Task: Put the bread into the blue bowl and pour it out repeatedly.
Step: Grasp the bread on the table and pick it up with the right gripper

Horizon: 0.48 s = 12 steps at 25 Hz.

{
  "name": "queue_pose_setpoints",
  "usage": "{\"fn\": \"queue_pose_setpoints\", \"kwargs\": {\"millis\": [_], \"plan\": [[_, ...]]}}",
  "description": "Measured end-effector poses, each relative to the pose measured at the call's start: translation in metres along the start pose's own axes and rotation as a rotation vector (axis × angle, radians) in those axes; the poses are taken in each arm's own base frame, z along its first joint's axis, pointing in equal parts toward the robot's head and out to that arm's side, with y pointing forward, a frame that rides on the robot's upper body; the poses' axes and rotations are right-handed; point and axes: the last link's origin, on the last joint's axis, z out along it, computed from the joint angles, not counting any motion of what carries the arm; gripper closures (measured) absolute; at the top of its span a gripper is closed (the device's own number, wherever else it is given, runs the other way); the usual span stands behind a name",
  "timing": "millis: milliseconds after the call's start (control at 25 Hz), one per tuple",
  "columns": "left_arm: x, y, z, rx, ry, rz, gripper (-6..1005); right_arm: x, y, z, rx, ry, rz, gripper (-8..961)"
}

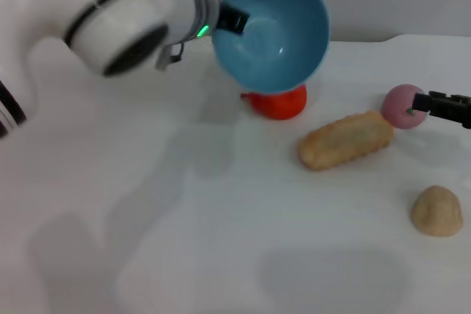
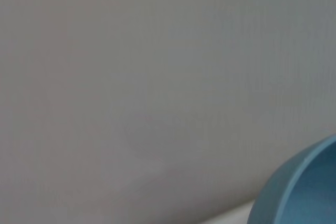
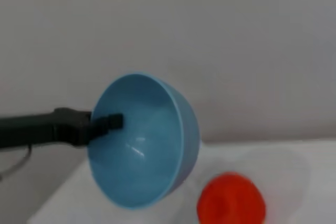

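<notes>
From the head view, my left claw (image 1: 234,19) pinches the rim of the bowl (image 1: 274,31) and holds it up off the worktop (image 1: 184,240), tipped on its side so the hollow faces back toward me. The bowl is empty. The bread (image 1: 345,140) lies on the worktop to the right of the bowl and lower, tan side up, clear of it. A red thing (image 1: 277,101) sits under the bowl's lower edge, a pink ball (image 1: 402,106) is just beyond the bread's far end, and a beige lump (image 1: 437,211) lies nearer me on the right. My right claw (image 1: 421,103) reaches in from the right edge with its tip at the pink ball; I cannot tell whether its fingers are spread or pressed together.

The left wrist view gives me only a curve of the bowl (image 2: 302,190) in one corner against a blank wall.

In the right wrist view the bowl (image 3: 144,140) hangs tilted, a dark finger (image 3: 107,121) hooked over its rim, nothing inside, the red thing (image 3: 231,200) below it.

I judge the pour finished. Next I must right the bowl and set it down, then my right claw has to shift off the ball to the bread, grip it across its narrow width and lift it over the rim.
</notes>
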Motion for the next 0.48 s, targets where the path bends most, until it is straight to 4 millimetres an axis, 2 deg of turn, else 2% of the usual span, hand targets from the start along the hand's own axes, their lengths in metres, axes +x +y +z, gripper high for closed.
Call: {"fn": "queue_pose_setpoints", "kwargs": {"millis": [160, 320, 480], "plan": [[-0.014, -0.015, -0.001, -0.060, -0.158, -0.060, 1000, -0.016, 0.005, 0.006, 0.033, 0.166, -0.044, 446], [-0.030, -0.026, -0.005, -0.090, -0.297, -0.092, 999, -0.024, 0.005, 0.011, 0.118, 0.345, -0.055, 448], [-0.045, -0.030, -0.006, -0.112, -0.389, -0.121, 999, -0.034, 0.004, 0.017, 0.190, 0.419, -0.031, 449]]}}
